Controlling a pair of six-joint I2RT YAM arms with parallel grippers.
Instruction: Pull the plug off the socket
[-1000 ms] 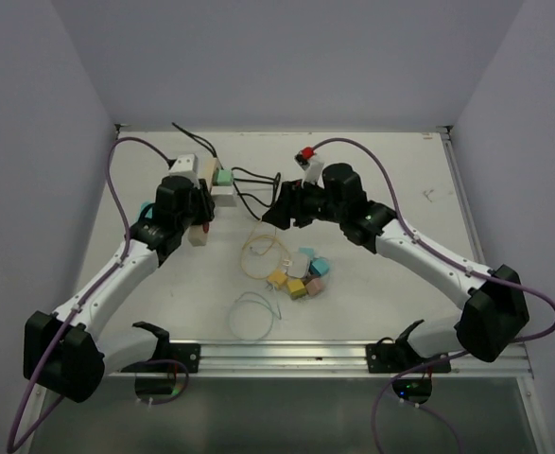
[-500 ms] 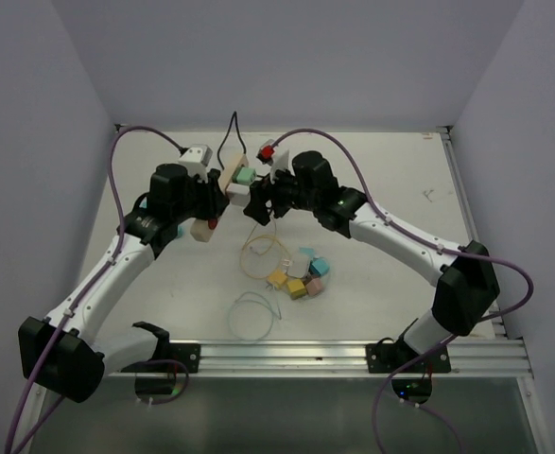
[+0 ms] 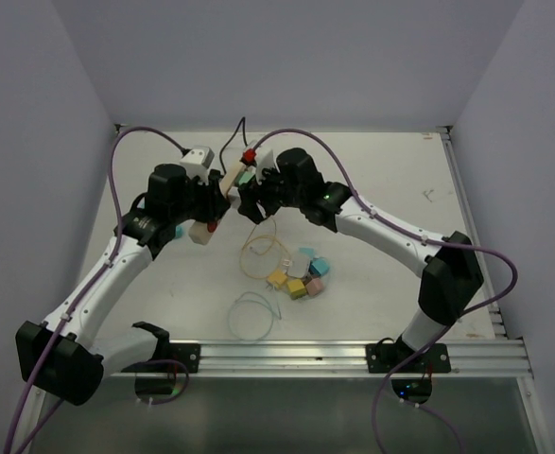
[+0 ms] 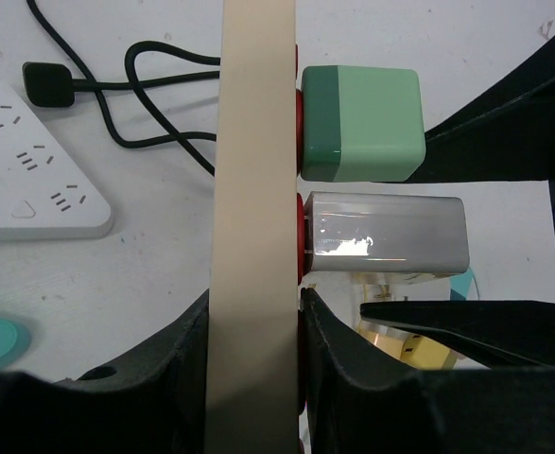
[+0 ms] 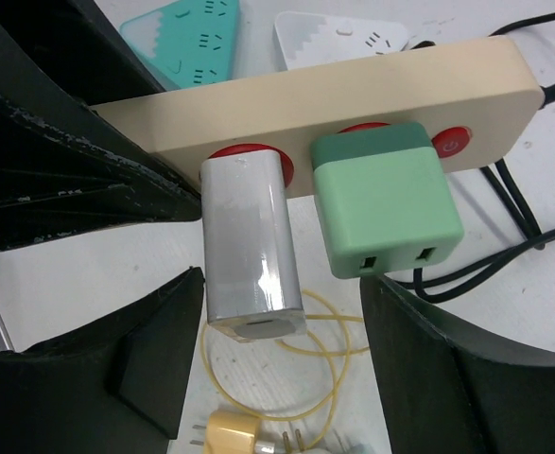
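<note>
A beige socket strip point(image 4: 256, 189) with red outlets stands on edge above the table, and my left gripper point(image 4: 255, 322) is shut on its near end. Two plugs stick out of its face: a green cube plug point(image 5: 386, 208) and a silver block plug point(image 5: 251, 246). My right gripper point(image 5: 282, 284) is open, with the silver plug's end in the gap between its black fingers point(image 5: 154, 350) and gaps on both sides. The green plug sits just beyond the other finger's tip. From above, both grippers meet at the strip point(image 3: 232, 176).
A white power strip point(image 4: 31, 161) and a teal one point(image 5: 187, 38) lie on the table behind, with black cable point(image 4: 154, 95) looping between. Below the grippers are a yellow cable loop point(image 3: 263, 253), several loose coloured plugs point(image 3: 301, 274) and a thin white loop point(image 3: 253, 314).
My left gripper has lifted and turned the beige strip off the table. My right arm has swung left to it, and its open fingers now flank the silver plug.
</note>
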